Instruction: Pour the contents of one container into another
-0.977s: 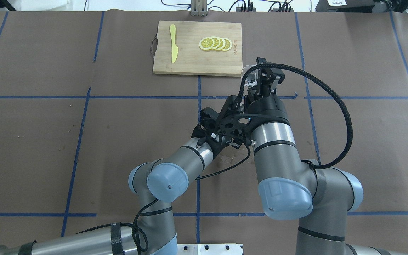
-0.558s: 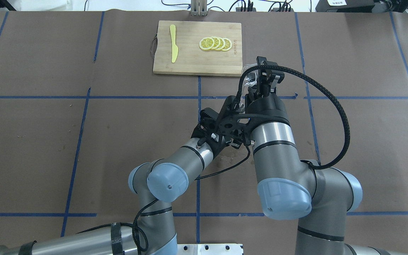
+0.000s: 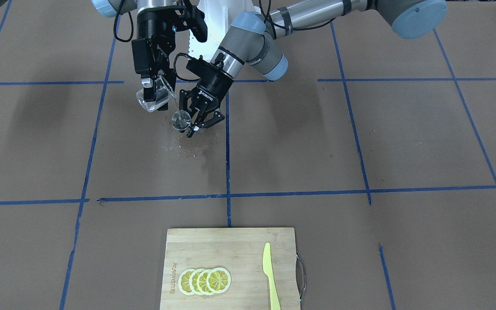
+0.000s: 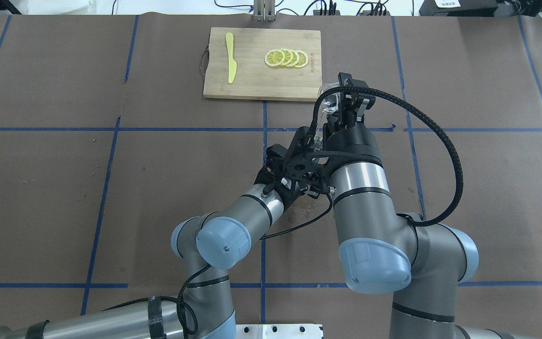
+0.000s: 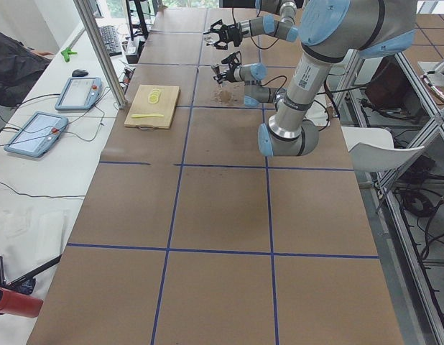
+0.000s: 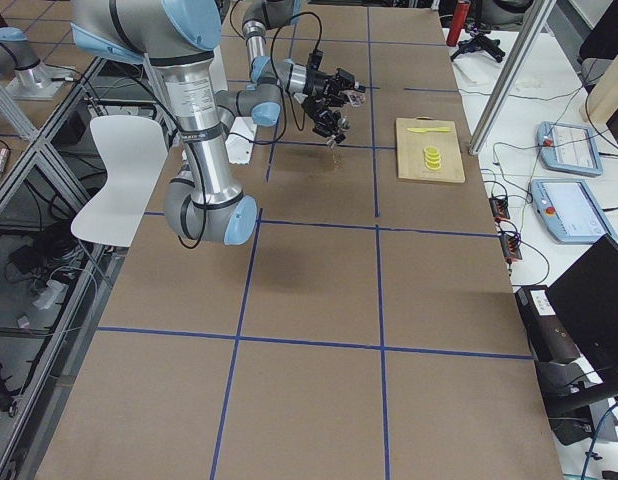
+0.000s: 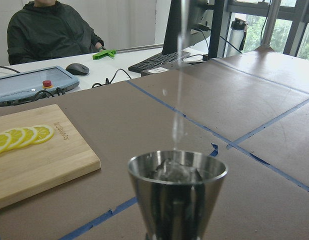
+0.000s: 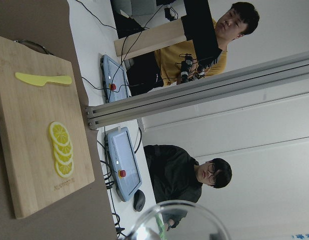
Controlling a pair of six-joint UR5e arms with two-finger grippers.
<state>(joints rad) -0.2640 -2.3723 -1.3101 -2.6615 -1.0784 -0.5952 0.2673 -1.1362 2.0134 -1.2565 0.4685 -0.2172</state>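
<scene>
Liquid (image 7: 178, 95) drops in a thin stream into the steel jigger (image 7: 177, 192), which stands upright in the left wrist view with its upper cone filled close to the rim. From the front-facing camera, the left end effector (image 3: 186, 122) is clamped on the jigger's sides and holds it well above the desk (image 3: 360, 142). The right end effector (image 3: 153, 91) is closed around the clear glass cup (image 3: 155, 100). It holds the cup higher than the jigger and just beside it, tipped with its lip towards the jigger's mouth. Wet splashes (image 3: 187, 148) darken the brown paper below the two vessels. Well apart from them, at the desk's far edge, lies a wooden cutting board (image 4: 252, 80). On it are a yellow knife (image 4: 230, 56) and a row of overlapping lemon slices (image 4: 286, 58).
</scene>
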